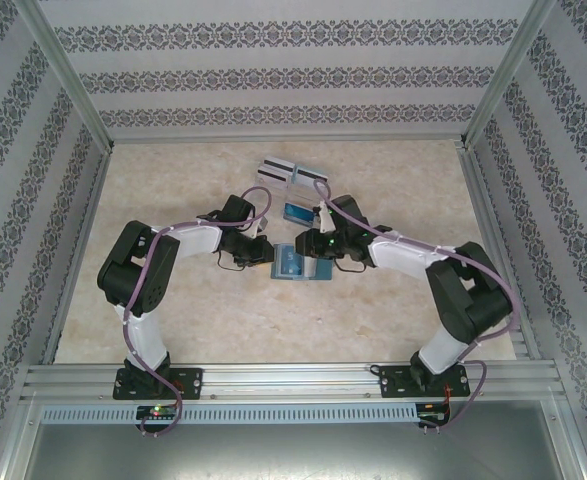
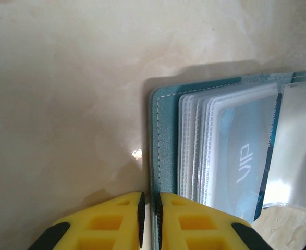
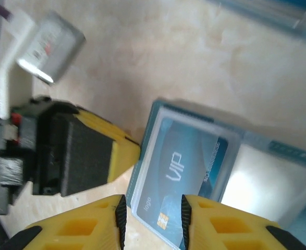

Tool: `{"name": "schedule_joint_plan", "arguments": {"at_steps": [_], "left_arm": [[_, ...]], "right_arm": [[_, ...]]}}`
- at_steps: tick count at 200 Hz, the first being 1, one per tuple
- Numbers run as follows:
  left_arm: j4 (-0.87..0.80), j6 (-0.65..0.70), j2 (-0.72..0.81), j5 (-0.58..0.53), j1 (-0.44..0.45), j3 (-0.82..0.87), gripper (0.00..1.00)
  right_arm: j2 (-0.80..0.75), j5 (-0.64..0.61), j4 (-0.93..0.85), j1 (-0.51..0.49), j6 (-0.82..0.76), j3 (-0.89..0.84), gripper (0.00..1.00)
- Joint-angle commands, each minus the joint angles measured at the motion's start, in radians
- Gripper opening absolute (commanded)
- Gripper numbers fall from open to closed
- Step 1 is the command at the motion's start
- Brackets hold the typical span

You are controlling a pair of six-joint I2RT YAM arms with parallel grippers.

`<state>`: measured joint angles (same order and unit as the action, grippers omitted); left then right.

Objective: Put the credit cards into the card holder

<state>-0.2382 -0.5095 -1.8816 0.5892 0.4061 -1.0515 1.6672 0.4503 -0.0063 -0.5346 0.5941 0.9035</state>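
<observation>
Two robot arms reach in from the near edge and meet at the middle of a pale marbled table (image 1: 203, 320). Between them we see the card holder (image 1: 295, 265), a teal wallet lying open and flat on the table.

From the left wrist, the left claw (image 2: 151, 200) shows yellow fingers nearly closed, pinching the stitched left edge of the card holder's cover (image 2: 163, 135). Clear sleeves (image 2: 194, 146) fan out just right of that cover.

From the right wrist, the right claw (image 3: 151, 205) hovers over the open holder with its jaws apart. A blue card (image 3: 186, 161) marked VIP lies inside the holder under a clear sleeve, one corner showing in the gap between the fingers. We cannot tell whether they touch it.

Farther back on the table, three white cards (image 1: 278, 168) with black stripes lie close together. Another blue card (image 1: 296, 211) lies between them and the holder.
</observation>
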Motion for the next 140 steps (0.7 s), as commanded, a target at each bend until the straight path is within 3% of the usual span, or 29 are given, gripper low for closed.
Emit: {"name": "schedule_joint_plan", "arguments": {"at_steps": [1, 42, 106, 140], "left_arm": [[0.017, 0.002, -0.037, 0.006, 0.030, -0.006, 0.17], [0.008, 0.008, -0.032, 0.000, 0.030, -0.005, 0.17], [0.035, -0.011, -0.045, 0.015, 0.031, -0.004, 0.17], [0.024, -0.004, -0.041, 0.009, 0.030, -0.002, 0.17]], "right_arm": [[0.069, 0.022, -0.051, -0.018, -0.024, 0.035, 0.36], [0.105, -0.066, -0.115, -0.030, -0.062, 0.061, 0.36], [0.163, -0.054, -0.127, -0.081, -0.062, 0.136, 0.33], [0.131, -0.068, -0.160, -0.071, -0.092, 0.139, 0.37]]}}
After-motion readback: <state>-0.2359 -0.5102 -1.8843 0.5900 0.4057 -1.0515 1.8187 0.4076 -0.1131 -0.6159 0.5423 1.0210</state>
